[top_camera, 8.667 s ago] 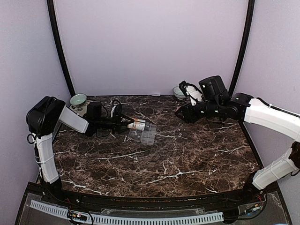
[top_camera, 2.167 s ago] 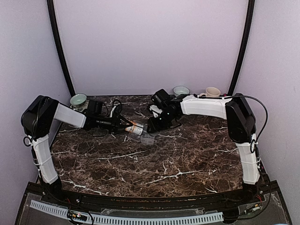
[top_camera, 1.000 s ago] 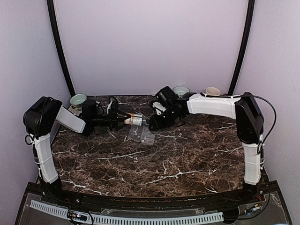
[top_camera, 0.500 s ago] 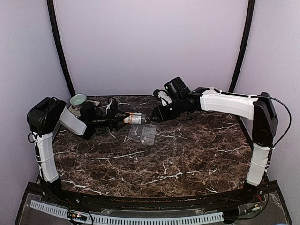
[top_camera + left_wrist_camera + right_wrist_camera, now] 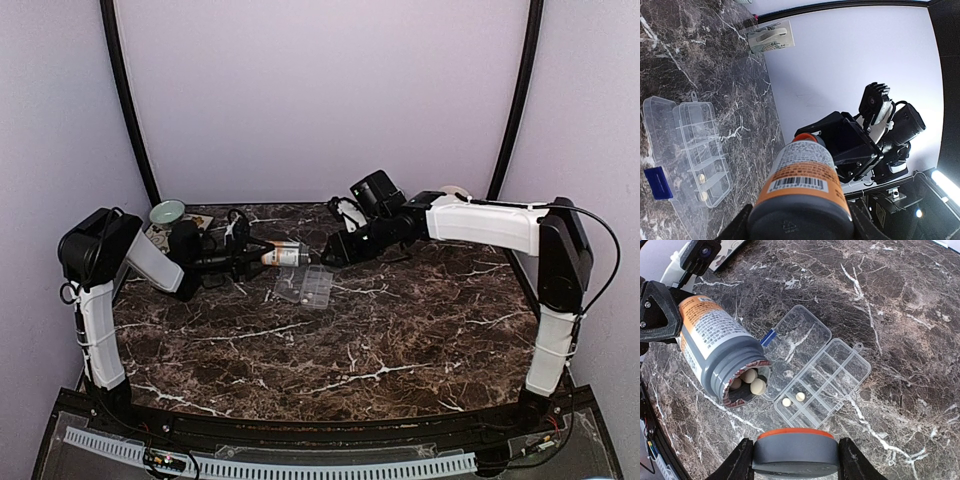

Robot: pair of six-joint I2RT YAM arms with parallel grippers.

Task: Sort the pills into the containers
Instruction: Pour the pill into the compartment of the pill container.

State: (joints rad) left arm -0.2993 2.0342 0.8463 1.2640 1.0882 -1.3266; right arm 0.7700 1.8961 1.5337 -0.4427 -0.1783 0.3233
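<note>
L gripper (image 5: 252, 260) pinches the grey plastic bottle w/ orange-and-white label (image 5: 802, 187), held on its side in the air, open mouth twd the R gripper (image 5: 332, 256), whose fingers clamp the round grey cap w/ orange rim (image 5: 795, 448). Small pale round pills (image 5: 758, 386) sit in the bottle's mouth. Two more pills (image 5: 800, 396) lie near one end of the clear rectangular plastic organizer box (image 5: 840, 365), lid open, flat on the dark brown marble table (image 5: 400, 330)

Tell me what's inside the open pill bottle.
Three pale round pills sit just inside the mouth of the bottle, which is tipped on its side. Its opaque grey wall hides anything deeper, so the full count cannot be told.
</note>
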